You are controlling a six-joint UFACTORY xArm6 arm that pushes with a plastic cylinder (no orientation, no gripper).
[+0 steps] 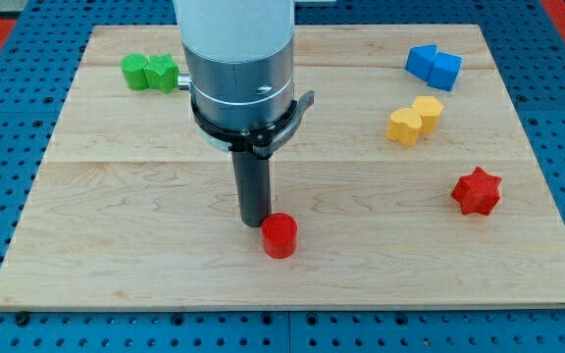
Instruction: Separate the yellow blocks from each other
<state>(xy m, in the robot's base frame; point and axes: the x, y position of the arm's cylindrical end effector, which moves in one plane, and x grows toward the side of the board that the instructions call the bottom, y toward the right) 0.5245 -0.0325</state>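
On worktop (pixel 116 226), two yellow blocks (pixel 414 120) touching at the view's right, blue blocks (pixel 433 66) above, red star (pixel 476 191) below, my tip (pixel 256 222) just beside red cylinder (pixel 280 235), well apart from yellows, green blocks (pixel 150 72) upper left, no hand fitted.

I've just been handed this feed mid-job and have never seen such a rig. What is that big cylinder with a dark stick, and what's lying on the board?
There is one camera view, looking down at a wooden board. The cylinder is the robot arm; it has no hand, only a dark rod. My tip slides along the board and pushes blocks; nothing is held. It sits just left of the red cylinder, about touching it. The two yellow blocks touch each other at the right, far from my tip. Above them are two blue blocks, below them a red star, and at top left two green blocks.
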